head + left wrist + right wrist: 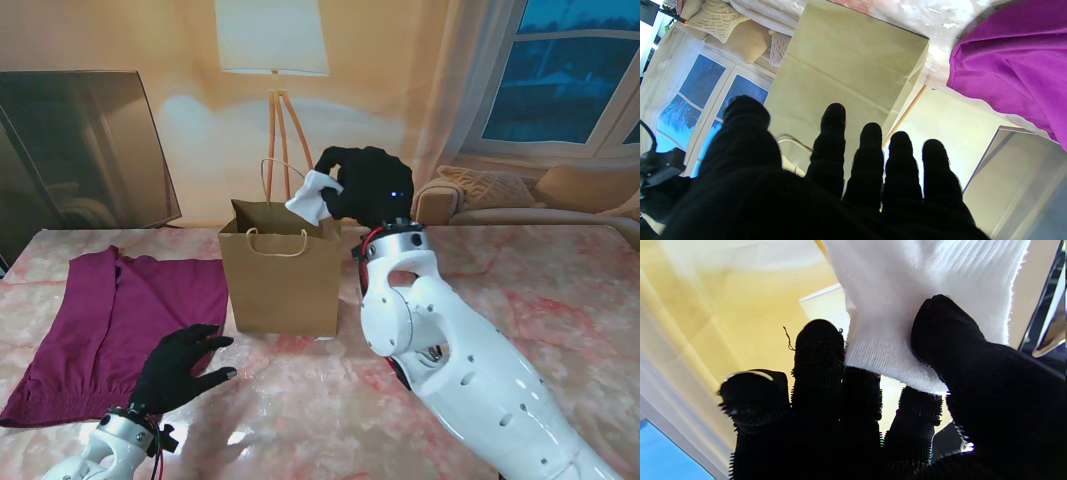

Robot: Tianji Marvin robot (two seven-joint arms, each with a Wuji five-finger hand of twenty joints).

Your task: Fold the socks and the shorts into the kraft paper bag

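The kraft paper bag [280, 280] stands upright mid-table with its mouth open; the left wrist view shows its side [840, 66]. My right hand [368, 185] hovers over the bag's right rim, shut on a white folded sock [314, 197]. In the right wrist view the thumb and fingers [820, 350] pinch that sock [913, 293]. The magenta shorts [110, 325] lie flat on the table to the bag's left, and they also show in the left wrist view [1010, 63]. My left hand [180, 368] is open, fingers spread, hovering near the shorts' right edge, nearer to me than the bag.
A floor lamp [272, 60] stands behind the table. A dark panel [80, 150] leans at the far left. A sofa with cushions [520, 195] sits at the far right under a window. The pink marble table [540, 290] stretches to the right of my arm.
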